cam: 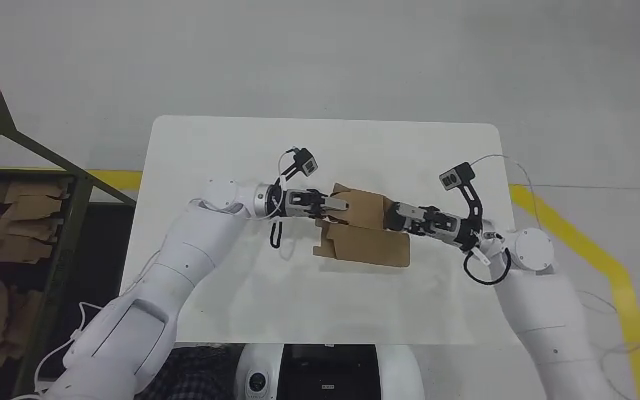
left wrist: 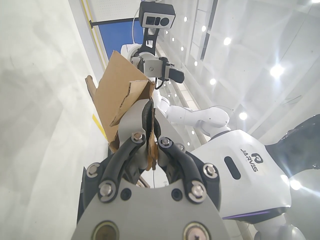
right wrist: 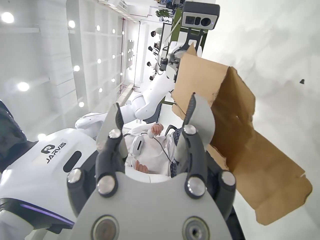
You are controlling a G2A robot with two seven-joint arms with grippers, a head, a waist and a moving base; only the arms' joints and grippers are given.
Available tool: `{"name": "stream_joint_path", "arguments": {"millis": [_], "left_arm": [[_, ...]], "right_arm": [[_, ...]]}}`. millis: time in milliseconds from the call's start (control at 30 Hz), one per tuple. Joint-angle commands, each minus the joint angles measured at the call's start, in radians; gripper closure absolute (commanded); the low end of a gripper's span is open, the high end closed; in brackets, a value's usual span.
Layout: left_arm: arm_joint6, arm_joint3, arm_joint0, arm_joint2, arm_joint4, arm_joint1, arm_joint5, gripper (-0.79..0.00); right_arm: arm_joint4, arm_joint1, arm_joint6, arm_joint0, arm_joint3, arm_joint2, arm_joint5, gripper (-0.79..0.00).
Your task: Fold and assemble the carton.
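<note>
The carton [cam: 362,228] was near the middle of the white surface [cam: 200,160], between the two arms: brown cardboard, partly opened, with one broad flap spread toward the robot's side. The left fingers [left wrist: 149,112] were closed tight on a thin corrugated edge of the carton. The board was pinched between the two pads and ran down past them toward the wrist. Seen from above, that grip sat at the carton's far left part. Beyond the pinch a wall of the carton stood tilted, and its jagged edge showed the fluting.

The right fingers [right wrist: 198,112] were spread wide apart and held nothing. One of them lay close against an upright panel at the carton's right end, perhaps touching it, though the wrist view did not settle that. The other stood in free air, well clear of the board. From that side the carton showed a folded corner and a long flap reaching out over the surface.

Off the left side of the surface, a rack [cam: 30,225] held more flat cardboard
</note>
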Motion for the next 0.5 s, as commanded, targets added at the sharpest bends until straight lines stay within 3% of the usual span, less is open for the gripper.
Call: {"name": "stream_joint_path", "arguments": {"millis": [0, 33, 100, 200, 467], "left_arm": [[0.0, -0.003, -0.001, 0.002, -0.003, 0.0, 0.0, 0.0], [0.0, -0.005, -0.001, 0.003, -0.004, 0.001, 0.0, 0.0], [-0.001, -0.008, -0.001, 0.003, -0.006, 0.002, 0.001, 0.0], [-0.001, -0.012, -0.001, 0.0, -0.008, 0.005, 0.001, 0.0], [-0.003, -0.022, 0.004, -0.006, -0.016, 0.012, 0.003, 0.0]], "right_arm": [[-0.009, 0.0, -0.006, 0.008, 0.011, -0.008, 0.003, -0.499], [-0.014, 0.0, -0.011, 0.012, 0.017, -0.011, 0.004, -0.505], [-0.023, 0.0, -0.02, 0.021, 0.028, -0.016, 0.007, -0.428], [-0.038, 0.0, -0.035, 0.031, 0.039, -0.02, 0.009, -0.443], [-0.069, 0.003, -0.06, 0.047, 0.053, -0.028, 0.02, -0.388]]}}
